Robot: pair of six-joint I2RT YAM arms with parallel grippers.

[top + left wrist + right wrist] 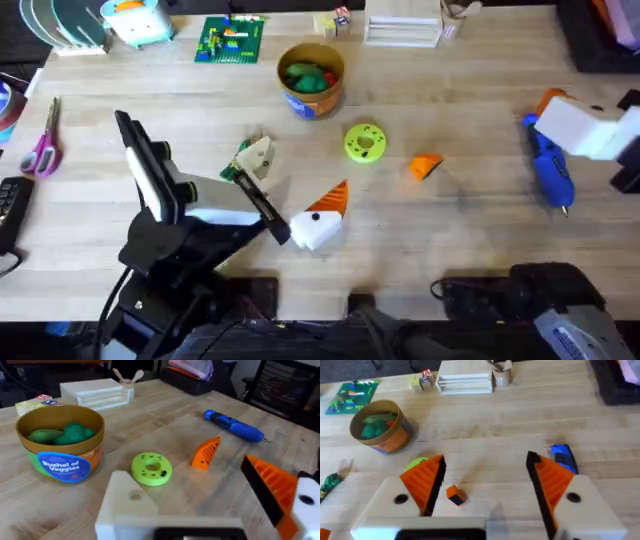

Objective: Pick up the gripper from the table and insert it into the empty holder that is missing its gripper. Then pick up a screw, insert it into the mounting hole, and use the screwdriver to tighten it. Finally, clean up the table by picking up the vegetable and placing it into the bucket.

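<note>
We see the left claw low over the middle of the desk. One finger carries its orange ribbed pad; the other is the bare cream-white holder with a mounting hole on top. Jaws stand apart, nothing between them.

The loose orange gripper lies on the desk right of centre, just right of a yellow-green disc — in the left wrist view it sits beyond the fingers, beside the disc, not touched.

Right claw is at the right edge of the overhead view, over the blue screwdriver. Its wrist view shows both orange pads spread wide, nothing gripped; the orange gripper shows on the desk far below between them, and the screwdriver's blue end peeks out past one finger.

The bucket stands upright behind the disc, labelled "Bushel of Veggies", green toy veggies already inside. One small dark-green vegetable lies on the desk left of centre, partly under a cream piece — we can't tell what that piece is.

Scissors lie at the left edge. A green brick plate and a white tray sit along the back. We can't make out a screw.
</note>
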